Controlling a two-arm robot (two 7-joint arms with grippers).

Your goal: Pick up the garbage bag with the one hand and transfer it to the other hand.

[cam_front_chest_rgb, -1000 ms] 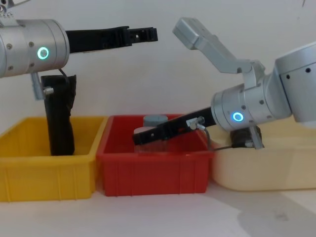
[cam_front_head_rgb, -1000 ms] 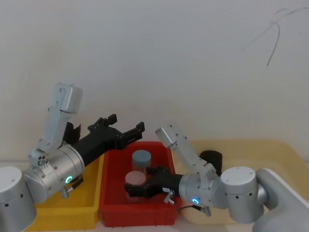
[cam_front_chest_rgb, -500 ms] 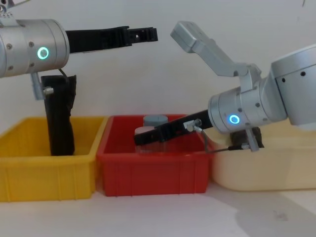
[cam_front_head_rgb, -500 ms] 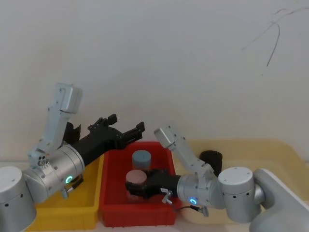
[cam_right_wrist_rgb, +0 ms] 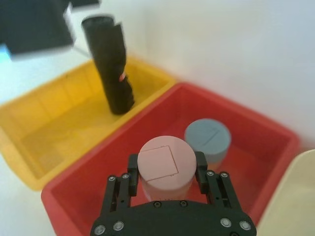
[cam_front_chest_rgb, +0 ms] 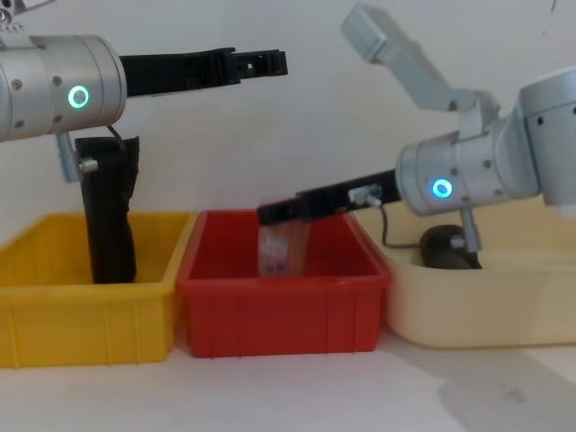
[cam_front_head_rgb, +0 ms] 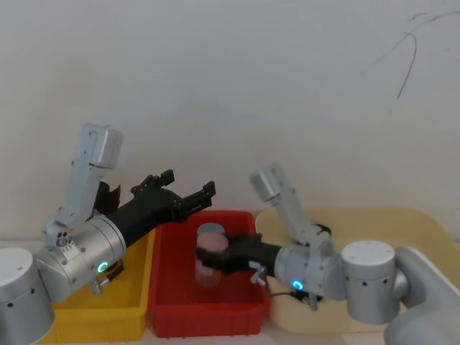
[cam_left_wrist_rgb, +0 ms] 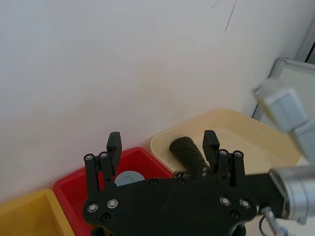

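Three bins stand in a row on the desk: a red bin [cam_front_chest_rgb: 279, 315] in the middle, a yellow bin [cam_front_chest_rgb: 81, 324] touching its left side and a cream bin [cam_front_chest_rgb: 486, 315] touching its right side.

The garbage bag [cam_left_wrist_rgb: 189, 155] lies on its side in the cream bin, to the right of the red bin, with nothing gripping it; from the chest its dark end [cam_front_chest_rgb: 447, 247] shows just over the cream rim.

The left end effector [cam_front_head_rgb: 190, 183] hangs high above the red bin's left rear corner, reaching level toward the wall, its fingers spread wide with nothing between them.

The right end effector [cam_front_chest_rgb: 279, 213] reaches in over the red bin from the right. Its fingers are clamped on either side of a pink-lidded jar [cam_right_wrist_rgb: 160, 172], just under the lid, and the jar hangs upright over the red bin's interior.

A grey-lidded jar [cam_right_wrist_rgb: 207, 137] stands on the red bin's floor, behind the pink one.

Left of the red bin, a black roll with a flared top [cam_front_chest_rgb: 108, 216] stands upright in the yellow bin.
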